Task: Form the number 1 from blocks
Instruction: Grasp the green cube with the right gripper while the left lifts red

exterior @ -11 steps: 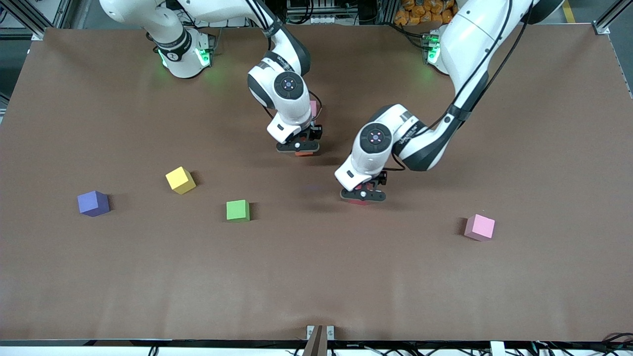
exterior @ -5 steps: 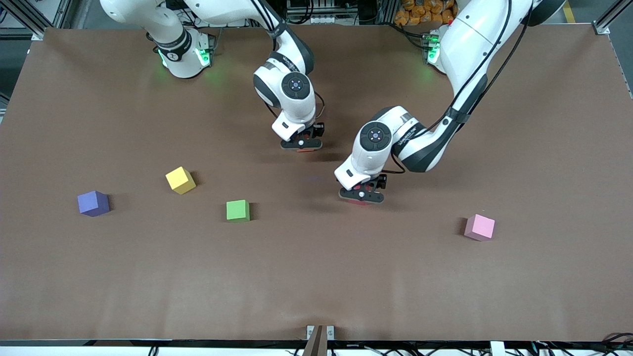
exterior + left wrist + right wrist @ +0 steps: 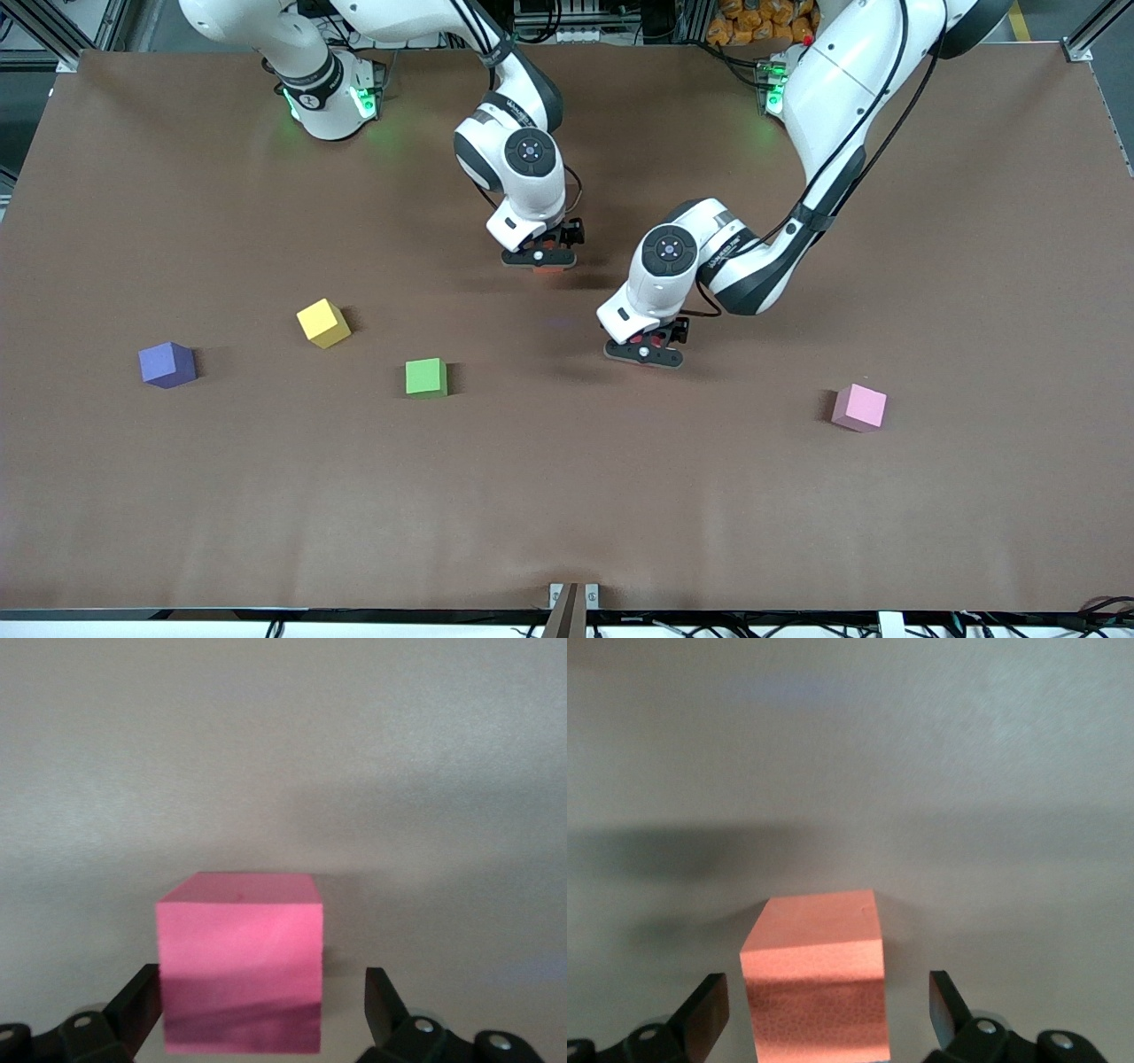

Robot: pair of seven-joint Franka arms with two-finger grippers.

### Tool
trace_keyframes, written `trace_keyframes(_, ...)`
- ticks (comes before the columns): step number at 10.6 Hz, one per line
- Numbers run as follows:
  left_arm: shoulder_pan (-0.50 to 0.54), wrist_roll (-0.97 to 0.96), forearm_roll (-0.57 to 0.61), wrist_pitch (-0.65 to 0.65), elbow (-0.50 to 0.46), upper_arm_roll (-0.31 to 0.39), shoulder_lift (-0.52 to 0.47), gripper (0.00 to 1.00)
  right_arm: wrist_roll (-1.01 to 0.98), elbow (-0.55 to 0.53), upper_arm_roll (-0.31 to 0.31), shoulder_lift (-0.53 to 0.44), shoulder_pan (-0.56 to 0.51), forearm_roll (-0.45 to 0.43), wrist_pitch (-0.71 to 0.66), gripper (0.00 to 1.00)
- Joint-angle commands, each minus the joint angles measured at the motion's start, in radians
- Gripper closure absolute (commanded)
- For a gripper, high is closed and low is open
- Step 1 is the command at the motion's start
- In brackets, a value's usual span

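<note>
Brown table (image 3: 567, 496), aluminium frame rails (image 3: 53, 27)

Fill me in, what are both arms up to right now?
Both arms are low over the middle of the table, each with open jaws straddling a cube that sits on the surface. The right gripper is around an orange cube; the left gripper is around a magenta cube. Neither cube is clamped. The green cube and pink cube lie apart, nearer the front camera, untouched.
</note>
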Motion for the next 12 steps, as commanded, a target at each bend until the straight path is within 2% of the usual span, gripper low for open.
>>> trace_keyframes(1,-0.003,-0.009,0.028,0.025,0.026,0.008,0.033,0.00,0.000,-0.008,0.003,-0.096,-0.095,0.004,-0.079,0.00)
trace_keyframes(2,-0.006,-0.009,0.028,0.043,0.030,0.020,0.036,0.00,-0.017,-0.008,0.001,-0.103,-0.141,-0.002,-0.090,0.00)
trace_keyframes(4,-0.009,-0.009,0.034,0.060,0.031,0.032,0.050,0.00,-0.184,-0.003,0.001,-0.104,-0.254,-0.007,-0.082,0.00)
trace_keyframes(5,-0.008,-0.011,0.046,0.060,0.031,0.032,0.050,0.27,-0.257,0.011,0.001,-0.102,-0.298,-0.007,-0.081,0.00)
trace_keyframes(7,-0.008,-0.062,0.050,0.060,0.026,0.032,0.050,0.94,-0.421,0.069,0.000,-0.062,-0.390,-0.008,-0.076,0.00)
trace_keyframes(8,-0.006,-0.102,0.051,0.059,0.020,0.032,0.050,1.00,-0.503,0.101,-0.002,-0.039,-0.428,-0.008,-0.076,0.00)
trace_keyframes(10,-0.018,-0.174,0.051,0.045,0.014,0.032,0.041,1.00,-0.575,0.179,-0.043,0.026,-0.439,-0.007,-0.078,0.00)
trace_keyframes(12,-0.059,-0.301,0.053,-0.048,0.013,0.025,0.001,1.00,-0.591,0.250,-0.085,0.096,-0.430,-0.005,-0.076,0.00)
